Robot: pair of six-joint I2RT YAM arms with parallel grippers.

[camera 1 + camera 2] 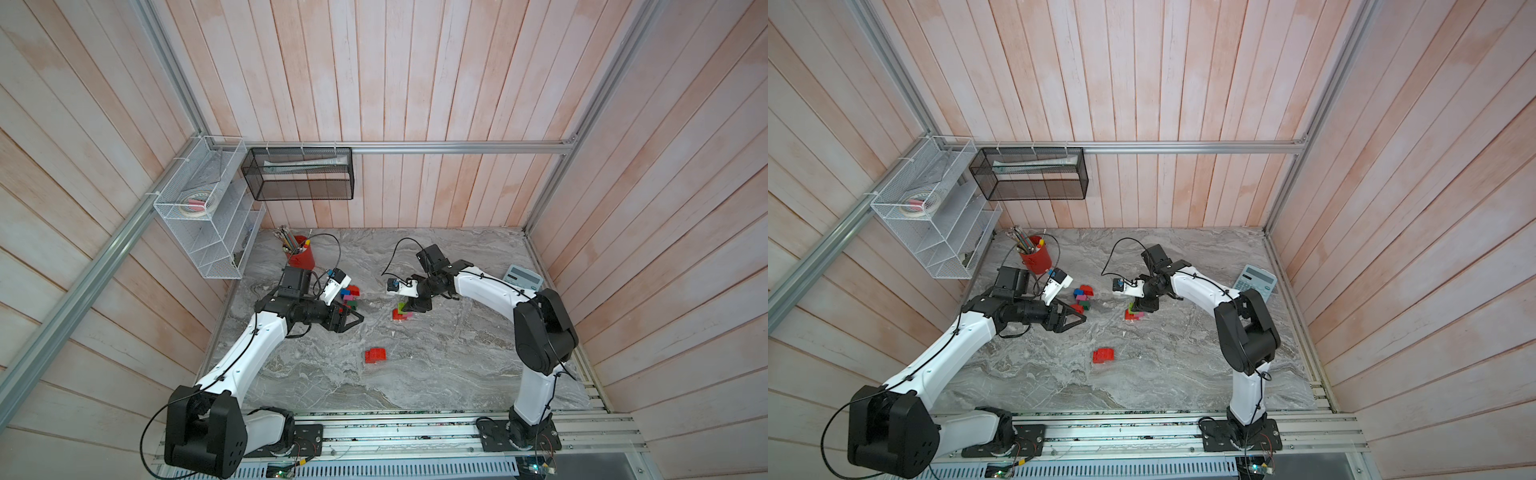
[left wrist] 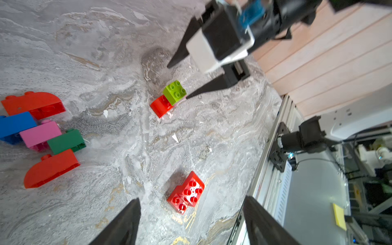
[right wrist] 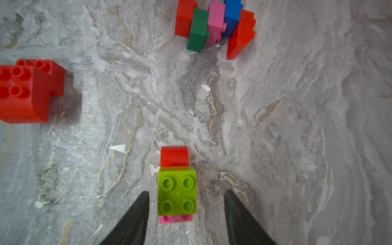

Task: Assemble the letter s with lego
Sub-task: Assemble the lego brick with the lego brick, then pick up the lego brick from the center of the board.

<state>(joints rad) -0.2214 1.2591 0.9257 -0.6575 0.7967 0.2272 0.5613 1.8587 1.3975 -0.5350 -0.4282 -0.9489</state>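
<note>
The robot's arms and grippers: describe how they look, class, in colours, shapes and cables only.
The left arm and the right arm have smooth white shells joined by bulky black joints. Thin black cables run along them and loop at each wrist. The left gripper and right gripper each carry two black, pointed fingers and a white camera mount.

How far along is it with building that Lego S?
Partway, it seems. Done: a red, blue, pink and dark green cluster looks clipped together, lying on its side; a lime brick tops a pink brick and a red brick. In hand: nothing; the right gripper is above the lime brick with jaws open, the left gripper is open and empty. Left: the red pair lies apart, and no S shows yet.
</note>
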